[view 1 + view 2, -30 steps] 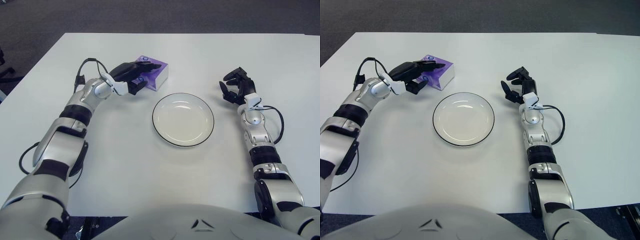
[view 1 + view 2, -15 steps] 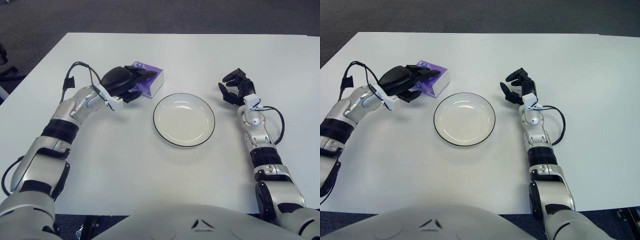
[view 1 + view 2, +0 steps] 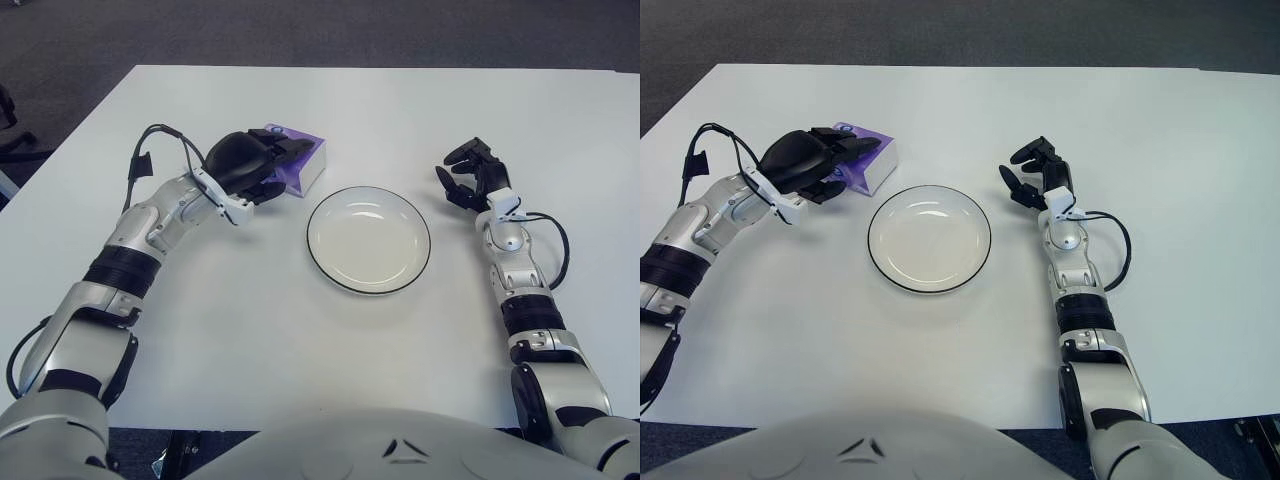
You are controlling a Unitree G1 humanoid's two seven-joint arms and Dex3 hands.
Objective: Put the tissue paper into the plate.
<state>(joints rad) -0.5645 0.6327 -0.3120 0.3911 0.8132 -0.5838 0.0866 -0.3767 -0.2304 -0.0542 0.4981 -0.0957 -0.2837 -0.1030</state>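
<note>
The tissue paper is a purple pack [image 3: 304,161] lying on the white table just left of and behind the plate [image 3: 368,239], a white plate with a dark rim that holds nothing. My left hand [image 3: 256,163] lies over the pack's left side with its black fingers curled around it; much of the pack is hidden under the hand. The pack rests on the table, a short gap from the plate's rim. My right hand [image 3: 470,176] hovers right of the plate, fingers spread, holding nothing.
The white table [image 3: 330,340] has its far edge at the top of the view, with dark floor beyond. A black cable [image 3: 150,150] loops off my left forearm, and another [image 3: 556,250] off my right forearm.
My left hand has shifted over the pack and curled tighter on it, and the pack has slid slightly left and nearer. My right hand has barely moved.
</note>
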